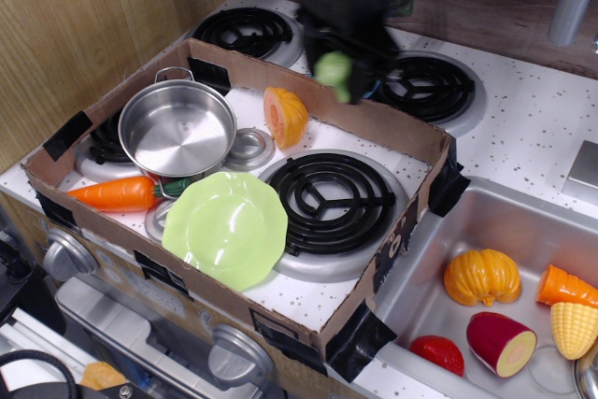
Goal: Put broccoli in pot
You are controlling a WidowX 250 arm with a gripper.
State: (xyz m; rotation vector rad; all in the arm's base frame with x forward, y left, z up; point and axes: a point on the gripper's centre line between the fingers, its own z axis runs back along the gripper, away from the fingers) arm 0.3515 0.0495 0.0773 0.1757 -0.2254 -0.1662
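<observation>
Near the top centre of the frame the dark arm hangs down from above, smeared with motion blur, its gripper (338, 70) pointing downward over the far cardboard wall of the box (245, 64). The blur hides the fingers themselves, so I cannot tell how far the jaws stand apart, but the broccoli (333, 72) sits right at the tip of the gripper, up in the air and clear of every surface, a pale green lump with its stem hanging below. It hovers just above the box's back edge, a little right of the orange squash half (286, 116) lying inside the box. The pot (177, 128) stands at the left of the box, upright and shiny, well apart from the broccoli, one wire handle showing at its far rim. In front of the pot lies the carrot (120, 194), and right of that the lime-green plate (226, 227), near the black burner (327, 198) in the middle of the frame. At lower right the sink (430, 268) holds several toy vegetables.
</observation>
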